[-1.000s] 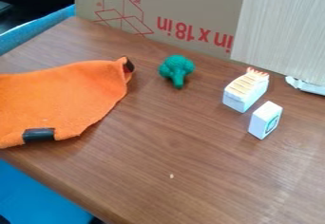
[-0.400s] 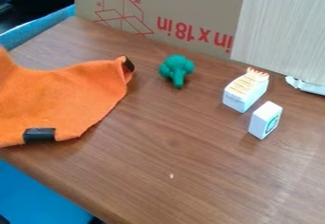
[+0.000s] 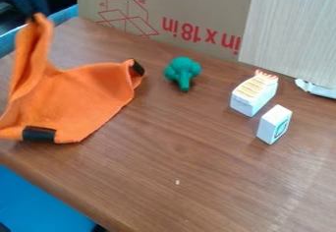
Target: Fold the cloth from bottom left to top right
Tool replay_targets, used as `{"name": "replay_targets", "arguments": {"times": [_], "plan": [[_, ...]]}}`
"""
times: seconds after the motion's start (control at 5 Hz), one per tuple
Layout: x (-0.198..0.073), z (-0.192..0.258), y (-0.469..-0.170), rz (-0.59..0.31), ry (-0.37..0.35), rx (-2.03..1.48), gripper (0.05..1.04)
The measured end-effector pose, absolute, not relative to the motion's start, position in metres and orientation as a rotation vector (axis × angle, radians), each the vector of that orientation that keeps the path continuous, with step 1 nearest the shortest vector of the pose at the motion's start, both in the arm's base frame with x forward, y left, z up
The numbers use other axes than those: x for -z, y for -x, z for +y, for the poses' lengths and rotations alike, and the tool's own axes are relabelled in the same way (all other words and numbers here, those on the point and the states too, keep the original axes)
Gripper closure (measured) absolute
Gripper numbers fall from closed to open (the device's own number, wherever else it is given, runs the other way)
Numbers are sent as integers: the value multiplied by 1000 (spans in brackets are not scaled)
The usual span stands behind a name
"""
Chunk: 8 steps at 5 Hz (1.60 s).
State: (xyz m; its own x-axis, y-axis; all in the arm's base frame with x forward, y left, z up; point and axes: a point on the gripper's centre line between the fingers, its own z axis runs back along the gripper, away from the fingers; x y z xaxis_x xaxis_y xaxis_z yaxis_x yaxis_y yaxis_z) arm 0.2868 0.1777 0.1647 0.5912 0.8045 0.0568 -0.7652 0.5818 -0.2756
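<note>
Well, the black gripper [image 3: 32, 16], at the upper left, appears clamped on the raised peak of the orange cloth [image 3: 89, 91], so the fold looks begun but far from made. The good way now, I'd judge, is to bring that peak over in a low, easy arc toward the cloth's upper-right corner, slowly enough that the lower layer doesn't slide, and lower it before letting go, short of the green toy broccoli [image 3: 182, 71]. The cloth is on the left part of the wooden table [image 3: 203, 162], its left side standing in a tall, narrow pleat, the rest lying slack and softly rumpled, with one dark patch [image 3: 39, 133] near the bottom edge and another dark patch [image 3: 138, 68] at the right-hand corner
</note>
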Motion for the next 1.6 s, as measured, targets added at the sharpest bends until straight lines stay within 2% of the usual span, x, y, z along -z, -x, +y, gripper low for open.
{"name": "replay_targets", "arguments": {"times": [0.2, 0.4, 0.6, 0.8, 1.0, 1.2, 1.4, 1.6], "plan": [[-163, 152, -314, -242, 188, -822, 1012], [-159, 137, -329, -261, 156, -750, 1012], [-145, 138, -356, -246, 119, -661, 1012], [-128, 129, -371, -228, 104, -595, 985], [-118, 114, -383, -212, 105, -530, 820], [-111, 103, -385, -215, 105, -496, 543], [-100, 90, -380, -190, 156, -449, 246], [-107, 81, -378, -174, 246, -335, 80]]}}
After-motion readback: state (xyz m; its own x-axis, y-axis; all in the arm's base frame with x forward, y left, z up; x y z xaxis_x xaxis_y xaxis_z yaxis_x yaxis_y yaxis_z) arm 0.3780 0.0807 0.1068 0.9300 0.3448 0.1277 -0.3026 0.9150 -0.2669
